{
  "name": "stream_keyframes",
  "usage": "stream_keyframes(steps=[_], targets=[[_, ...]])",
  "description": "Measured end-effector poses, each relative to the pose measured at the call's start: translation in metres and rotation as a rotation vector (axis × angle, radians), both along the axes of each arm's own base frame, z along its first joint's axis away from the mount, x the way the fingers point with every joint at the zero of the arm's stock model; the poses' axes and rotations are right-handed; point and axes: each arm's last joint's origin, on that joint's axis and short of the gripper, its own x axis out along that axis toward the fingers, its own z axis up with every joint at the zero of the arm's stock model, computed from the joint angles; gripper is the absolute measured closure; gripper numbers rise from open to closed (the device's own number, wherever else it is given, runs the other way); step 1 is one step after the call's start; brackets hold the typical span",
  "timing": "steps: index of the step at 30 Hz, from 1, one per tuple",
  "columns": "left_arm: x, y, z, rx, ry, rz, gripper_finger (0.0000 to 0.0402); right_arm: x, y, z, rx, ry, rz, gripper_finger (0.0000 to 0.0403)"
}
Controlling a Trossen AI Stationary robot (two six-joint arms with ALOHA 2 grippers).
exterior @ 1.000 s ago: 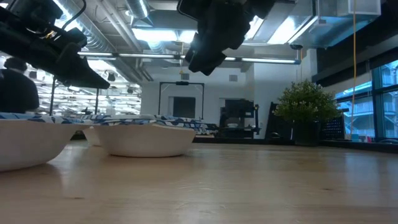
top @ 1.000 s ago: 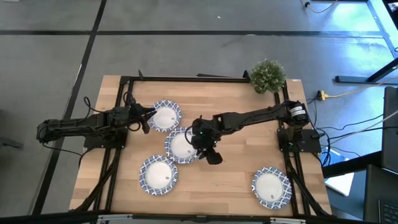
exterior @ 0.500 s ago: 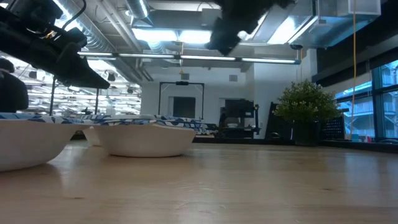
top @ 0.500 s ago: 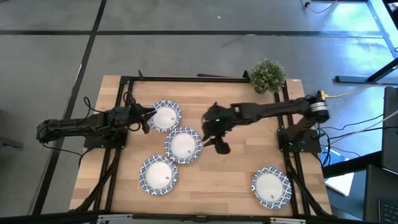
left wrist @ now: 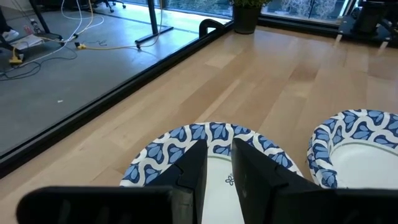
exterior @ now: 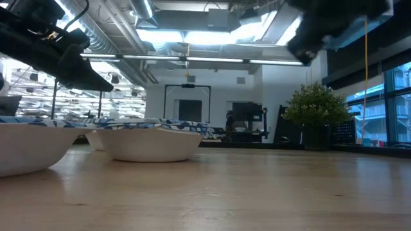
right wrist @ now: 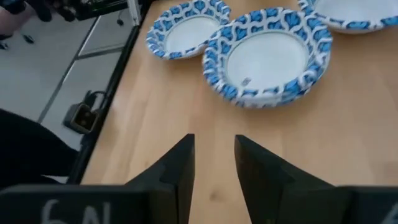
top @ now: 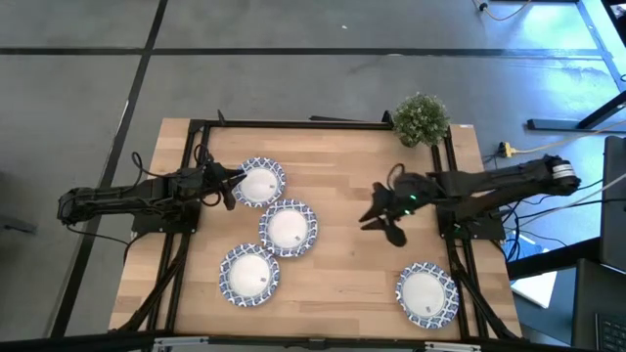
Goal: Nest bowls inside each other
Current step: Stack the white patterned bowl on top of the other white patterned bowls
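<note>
On the table (top: 342, 156), four bowls lie visible: three clustered left (top: 289, 228), one near the right front corner (top: 426, 293). The right gripper (top: 386, 223) hovers mid-table, fingers parted, empty, likely between pickups. The left gripper (top: 231, 183), parted, empty, waits at the rear bowl's (top: 260, 182) rim.

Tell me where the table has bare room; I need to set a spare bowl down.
Free: the wood between the middle bowl and the lone bowl at the right front, though the right pincer hangs over it. Crowded: the left cluster, where the left pincer sits at the rear bowl.
</note>
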Motion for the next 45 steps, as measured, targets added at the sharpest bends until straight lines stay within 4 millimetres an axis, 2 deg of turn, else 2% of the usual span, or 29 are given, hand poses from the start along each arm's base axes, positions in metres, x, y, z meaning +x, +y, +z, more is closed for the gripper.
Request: stream_keyframes(steps=[4,8,15,22,31,36,41,45], targets=[[0.000,0.000,0.000,0.000,-0.001,0.000,0.0333,-0.026,0.014,-0.003,0.026,-0.030,-0.002,0.0288],[0.000,0.000,0.000,0.000,-0.001,0.000,0.0333,-0.042,0.026,-0.004,0.108,-0.011,0.020,0.0288],[0.000,0.000,0.000,0.000,-0.001,0.001,0.0333,-0.062,0.042,-0.015,0.117,0.174,0.031,0.0288],[0.000,0.000,0.000,-0.006,-0.005,0.003,0.0333,-0.078,0.053,-0.022,0.208,0.390,0.087,0.0288],[0.000,0.000,0.001,-0.006,-0.011,0.004,0.0333,-0.090,0.059,-0.025,0.214,0.539,0.102,0.0288],[0.000,0.000,0.001,-0.006,-0.011,0.004,0.0333,-0.092,0.062,-0.025,0.229,0.560,0.107,0.0288],[0.000,0.000,0.001,-0.030,-0.027,0.013,0.0333,-0.094,0.061,-0.034,0.159,0.638,-0.001,0.0288],[0.000,0.000,0.001,-0.049,-0.040,0.020,0.0333,-0.096,0.063,-0.039,0.131,0.699,-0.014,0.0287]])
